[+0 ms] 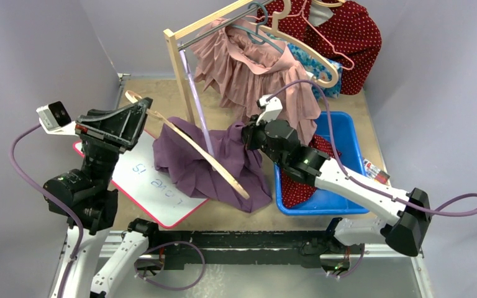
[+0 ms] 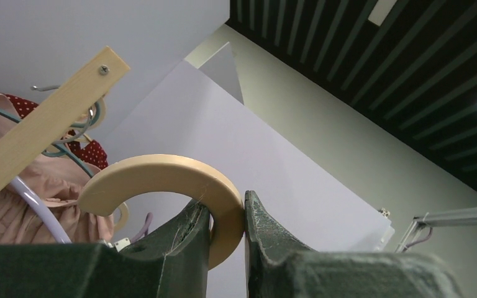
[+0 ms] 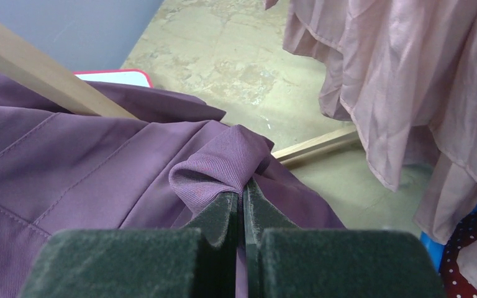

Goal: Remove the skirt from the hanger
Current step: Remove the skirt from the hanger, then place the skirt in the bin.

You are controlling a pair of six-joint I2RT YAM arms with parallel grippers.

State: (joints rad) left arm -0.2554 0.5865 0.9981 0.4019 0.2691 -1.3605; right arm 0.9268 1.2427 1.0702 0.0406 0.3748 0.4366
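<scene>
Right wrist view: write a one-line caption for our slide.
Right claw shut on a fold of the purple skirt, pink garment hanging beside.

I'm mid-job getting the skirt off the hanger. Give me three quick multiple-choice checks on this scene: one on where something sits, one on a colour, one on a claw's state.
1. Where is the blue plastic bin?
A) beside the purple fabric skirt, on the right arm's side
B) on the left arm's side of it
C) on top of it

2. What colour is the ruffled fabric skirt hanging on the wooden rack?
A) green
B) black
C) pink

3. The left claw is:
A) open, holding nothing
B) shut on the hook of the pale wooden hanger
C) shut on the purple skirt

Answers:
1 A: the top view shows the bin next to the skirt's edge nearest the right arm.
2 C: pink folds hang from the rail.
3 B: the left wrist view shows both fingers pressed against the hook.
</scene>
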